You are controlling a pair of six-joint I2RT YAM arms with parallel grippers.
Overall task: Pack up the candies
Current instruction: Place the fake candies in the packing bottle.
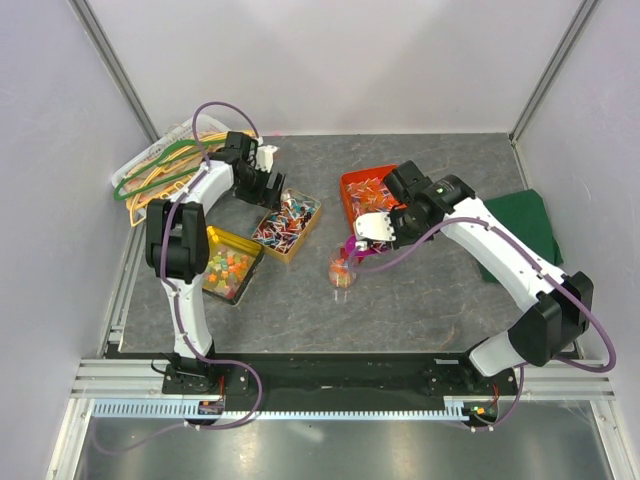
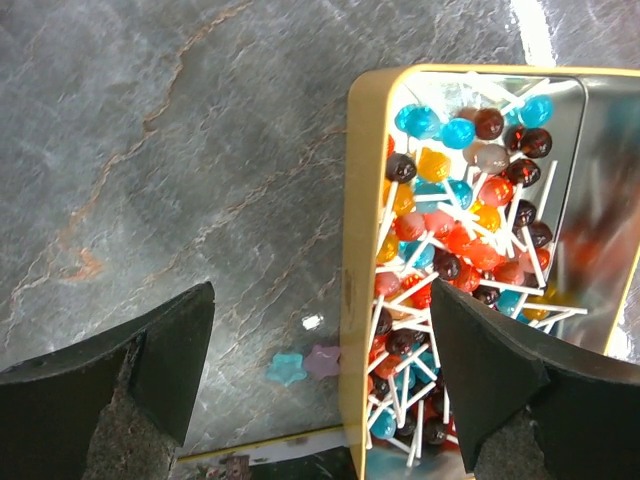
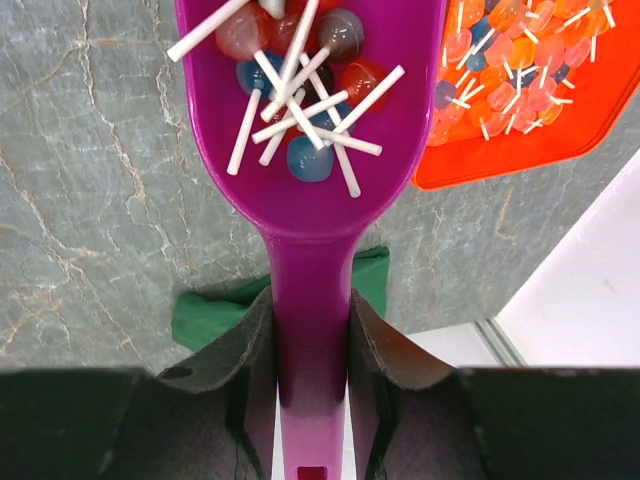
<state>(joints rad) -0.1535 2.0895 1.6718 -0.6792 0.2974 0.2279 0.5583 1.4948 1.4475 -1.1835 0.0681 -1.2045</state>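
Left jaws: spread wide, gripping nothing; dark fingers (image 2: 165, 360) at the two lower corners of the left wrist view.
Under the left jaws: bare grey desk (image 2: 150, 150) on the left, yellow tin (image 2: 352, 200) on the right, with the tin's left wall roughly midway in the gap.
Candies (image 2: 450, 240): lollipops on white sticks heaped in that tin, right half of the frame, mostly beyond the right-hand finger.
Star sweets (image 2: 300, 365): one blue, one lilac, loose on the desk just beside the tin wall, between the fingers.
Right jaws: clamped on the handle of the purple scoop (image 3: 310, 210), which runs up the centre of the right wrist view.
Scoop load: several lollipops in the bowl at top centre, ahead of the jaws.
Orange tray (image 3: 480, 165): upper right, more lollipops inside.
Green cloth (image 3: 215, 315): lower left, partly behind the handle.
Top view only: second yellow tin (image 1: 228, 265) of small coloured sweets, left of centre; small clear cup (image 1: 342, 272) with sweets, centre, just below the scoop; coloured hangers (image 1: 165, 165) at upper left.
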